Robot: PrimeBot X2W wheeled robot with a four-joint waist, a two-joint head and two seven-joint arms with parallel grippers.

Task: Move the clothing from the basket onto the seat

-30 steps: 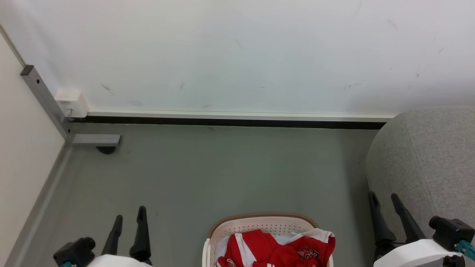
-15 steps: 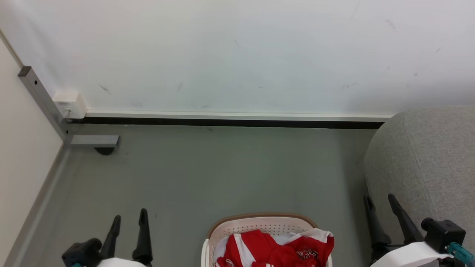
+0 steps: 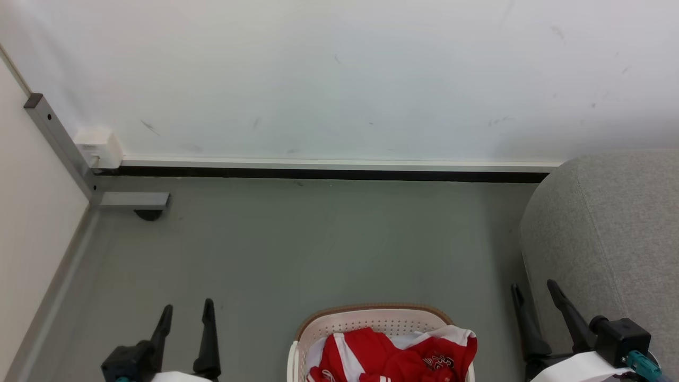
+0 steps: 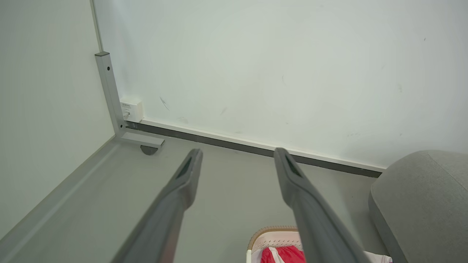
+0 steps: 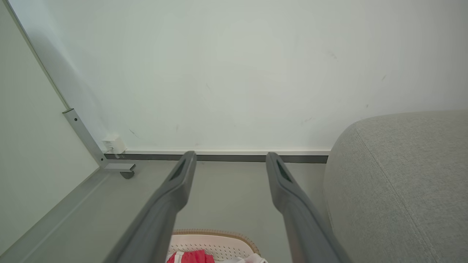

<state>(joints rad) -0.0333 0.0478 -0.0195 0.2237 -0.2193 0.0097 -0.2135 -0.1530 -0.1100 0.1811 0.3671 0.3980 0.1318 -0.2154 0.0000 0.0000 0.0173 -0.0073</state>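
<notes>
Both claws have drawn lower toward the near edge since a second ago, the right one also shifting left, partly off the sofa's side, while the basket has stayed put. The left claw hangs over bare floor to the left of the basket, its fingers wide and holding nothing. The right claw is also wide and empty, and sits across the sofa's rounded left edge, its left finger over the floor and its right finger over the sofa.

The jersey lies crumpled inside the basket at the near centre, red with white stripes, one fold draped over the right rim. Some pale cloth shows beside it on the left. A dark-outlined print sits on the jersey's right fold, too creased to read.

Far behind runs a pale wall, lightly scuffed, with a dark strip along its foot. In the far left corner a grey metal post leans along a side panel down to a flat foot on the floor. A small white box is fixed to the wall beside the post. In the left wrist view it carries a tiny label, too small to read.
</notes>
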